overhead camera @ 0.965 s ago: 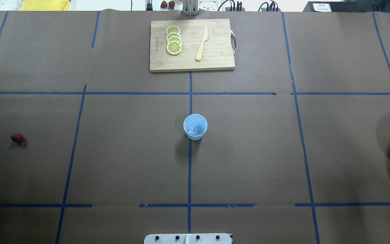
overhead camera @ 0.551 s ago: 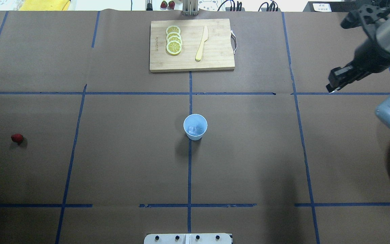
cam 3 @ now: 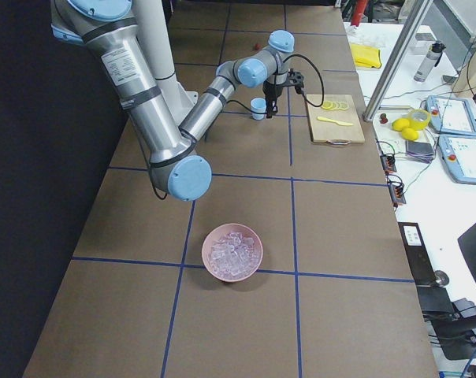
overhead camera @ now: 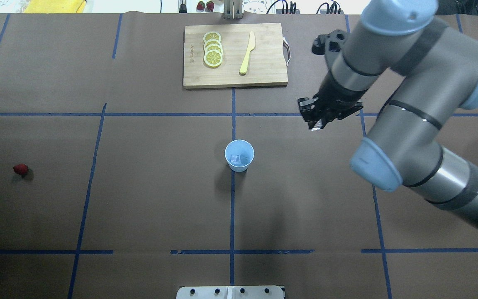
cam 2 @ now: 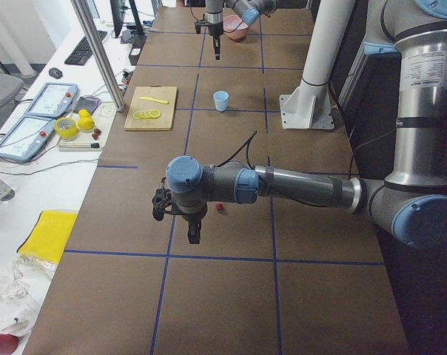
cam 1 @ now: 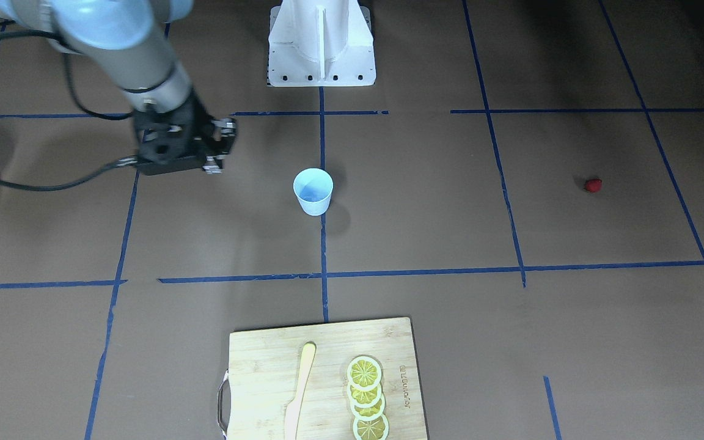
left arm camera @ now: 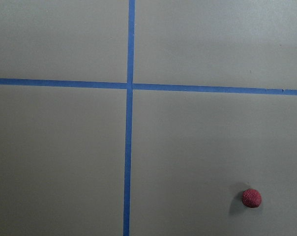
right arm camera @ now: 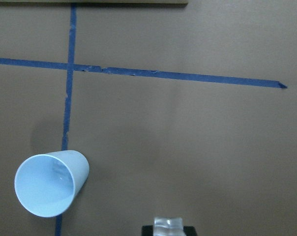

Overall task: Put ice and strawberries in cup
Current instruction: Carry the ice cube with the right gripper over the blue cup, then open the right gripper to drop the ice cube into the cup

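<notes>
Cup [overhead camera: 239, 155] mid-table, ice [overhead camera: 239, 158] inside | right claw [overhead camera: 316, 124] pinching another cube [right arm camera: 168, 224] | left claw [cam 2: 193, 237] state: empty, open or closed can't tell | strawberry [overhead camera: 20, 169] near left edge

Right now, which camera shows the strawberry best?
The left wrist camera: the strawberry is largest there, with nothing in front of it and its bumpy red skin visible. The overhead, front and left side views show only a tiny red speck. The right wrist view misses it.

Pale-blue cup [overhead camera: 239, 155] — red strawberry [overhead camera: 20, 168] — brown table [overhead camera: 160, 187]
</notes>
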Controlling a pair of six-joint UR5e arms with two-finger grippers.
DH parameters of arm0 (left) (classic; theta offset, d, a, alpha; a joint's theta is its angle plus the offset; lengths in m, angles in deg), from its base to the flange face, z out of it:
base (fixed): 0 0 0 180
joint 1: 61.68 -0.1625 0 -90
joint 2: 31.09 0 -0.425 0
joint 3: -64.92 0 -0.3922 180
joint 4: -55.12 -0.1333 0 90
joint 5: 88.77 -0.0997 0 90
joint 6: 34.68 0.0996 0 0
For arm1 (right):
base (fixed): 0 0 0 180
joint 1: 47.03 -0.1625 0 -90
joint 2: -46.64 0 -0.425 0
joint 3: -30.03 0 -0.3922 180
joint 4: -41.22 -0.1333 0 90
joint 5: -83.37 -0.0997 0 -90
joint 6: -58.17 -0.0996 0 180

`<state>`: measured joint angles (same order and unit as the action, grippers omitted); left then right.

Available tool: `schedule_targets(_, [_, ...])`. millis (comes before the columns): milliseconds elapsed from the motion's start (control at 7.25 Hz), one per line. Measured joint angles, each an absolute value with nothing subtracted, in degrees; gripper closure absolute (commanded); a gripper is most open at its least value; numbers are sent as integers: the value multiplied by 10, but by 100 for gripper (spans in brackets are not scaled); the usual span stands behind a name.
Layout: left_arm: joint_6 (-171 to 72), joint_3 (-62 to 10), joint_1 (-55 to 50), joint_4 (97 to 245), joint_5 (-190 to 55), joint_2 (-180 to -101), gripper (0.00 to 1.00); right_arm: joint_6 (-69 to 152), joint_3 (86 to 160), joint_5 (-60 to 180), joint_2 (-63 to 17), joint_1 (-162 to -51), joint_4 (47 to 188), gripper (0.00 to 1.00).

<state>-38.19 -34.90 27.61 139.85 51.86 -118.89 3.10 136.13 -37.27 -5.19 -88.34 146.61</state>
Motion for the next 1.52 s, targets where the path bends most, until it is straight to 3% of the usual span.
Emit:
schedule_targets(414, [-382,-349,276,1398,519,-1189,0,-42,1242,-310,46,-812,1439,100])
schedule_targets(827, [-382,-348,276,1398,519,-1190,0,-52,1197,-292,67,-792,1405,97])
schedule_targets(965, [-382,-348,276,1398,519,-1190,0,-52,1194,-290,67,-789,1404,68])
schedule_targets(1103, [-382,-348,276,1398,519,-1191,0,-52,1194,-289,67,-788,1403,45])
schedule_targets(1241, [-382,-347,276,1398,519,-1191,0,-52,1194,-289,67,-787,1403,34])
schedule_targets(1516, [-382,-346,276,1398,519,-1193,0,-52,1195,-288,66,-785,1403,24])
